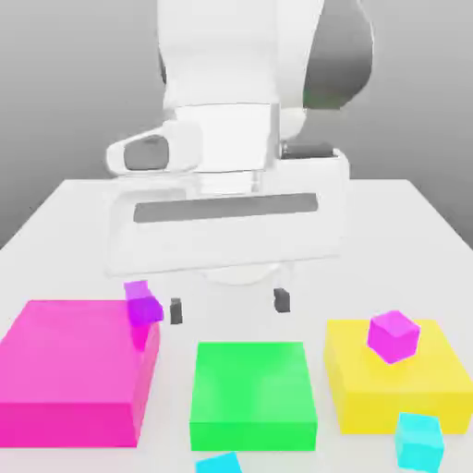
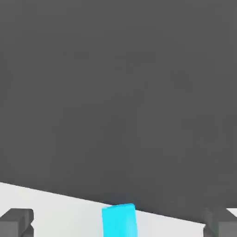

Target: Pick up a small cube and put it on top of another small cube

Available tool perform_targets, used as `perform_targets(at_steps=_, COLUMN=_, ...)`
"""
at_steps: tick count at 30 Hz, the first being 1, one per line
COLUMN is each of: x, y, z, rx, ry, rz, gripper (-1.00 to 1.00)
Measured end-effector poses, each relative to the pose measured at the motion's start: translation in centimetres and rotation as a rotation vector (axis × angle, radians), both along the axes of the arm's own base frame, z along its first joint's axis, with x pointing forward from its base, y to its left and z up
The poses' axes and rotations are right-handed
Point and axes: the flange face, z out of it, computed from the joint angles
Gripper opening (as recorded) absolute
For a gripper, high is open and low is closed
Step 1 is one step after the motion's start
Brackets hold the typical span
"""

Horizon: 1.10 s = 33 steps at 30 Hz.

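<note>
White surface (image 1: 55, 217) under a plain grey backdrop carries everything. Nearest the exterior camera, at the bottom edge, a small cyan cube (image 1: 219, 463) is cut off by the frame just in front of the green block (image 1: 251, 393), and a second cyan cube (image 1: 418, 440) lies on the surface at the near corner of the yellow block (image 1: 356, 388), toward the exterior view's right. Behind these, three flat blocks stand in a row: pink block (image 1: 65, 369) at the exterior view's left, green in the middle, yellow at the right. One magenta cube (image 1: 394, 334) sits tilted on top of the yellow block; another magenta cube (image 1: 143, 302) sits at the pink block's far corner. Farther back, the end effector (image 1: 228, 305) hangs above the surface behind the green block, its two dark fingertips (image 1: 282, 299) spread well apart with nothing between them; the white arm rises behind. Seen from the hand view, both fingertips (image 2: 16, 221) frame a cyan cube (image 2: 119, 220) lying on the surface between them, with grey beyond. No writing is legible anywhere.
</note>
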Motion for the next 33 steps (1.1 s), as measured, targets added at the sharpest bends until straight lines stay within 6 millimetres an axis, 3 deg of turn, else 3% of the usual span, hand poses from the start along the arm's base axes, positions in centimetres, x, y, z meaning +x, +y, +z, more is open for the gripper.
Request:
perform_targets(at_steps=7, x=-0.5, y=-0.6, z=-12.7, rx=-0.034, ry=0.172, rz=0.067, gripper=0.00)
perform_targets(at_steps=12, x=-0.8, y=-0.7, z=-20.3, rx=-0.040, ry=0.204, rz=0.080, gripper=0.00)
perform_targets(at_steps=13, x=-0.9, y=-0.7, z=-21.2, rx=-0.040, ry=0.204, rz=0.080, gripper=-1.00)
perform_targets(at_steps=20, x=-0.9, y=-0.7, z=-21.1, rx=-0.040, ry=0.205, rz=0.080, gripper=-1.00)
perform_targets(at_steps=25, x=-1.2, y=-1.1, z=-15.1, rx=-0.036, ry=0.205, rz=0.060, gripper=-1.00)
perform_targets(at_steps=33, x=-7.3, y=-7.3, z=-8.2, rx=0.018, ry=0.211, rz=-0.269, gripper=-1.00)
